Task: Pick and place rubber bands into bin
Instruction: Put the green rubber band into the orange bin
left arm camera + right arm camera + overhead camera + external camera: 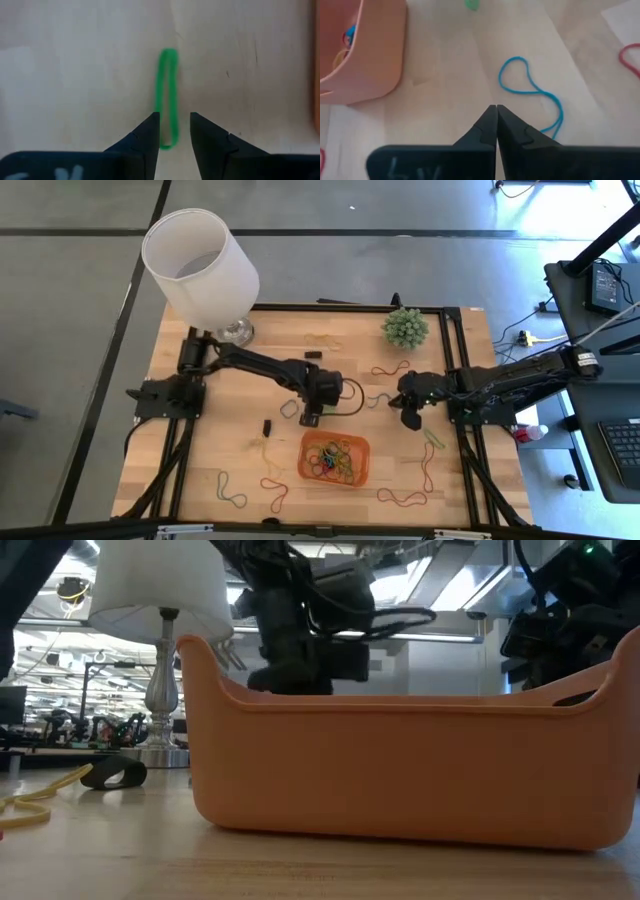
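The left gripper (174, 131) is open around a green rubber band (168, 95) lying flat on the table (200, 450), near the orange bin (335, 459). The band looks light and floppy; pinch one thin side. The right gripper (496, 120) is closed, holding nothing.

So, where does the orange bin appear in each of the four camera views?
High view: the bin lies at the lower centre, in front of and between both arms, rubber bands inside.
Low view: its side wall fills most of the picture.
Left wrist view: only a thin orange strip at the right edge, maybe the bin; I cannot tell.
Right wrist view: one corner shows at the upper left.
Shared landmark: the pale wooden table.
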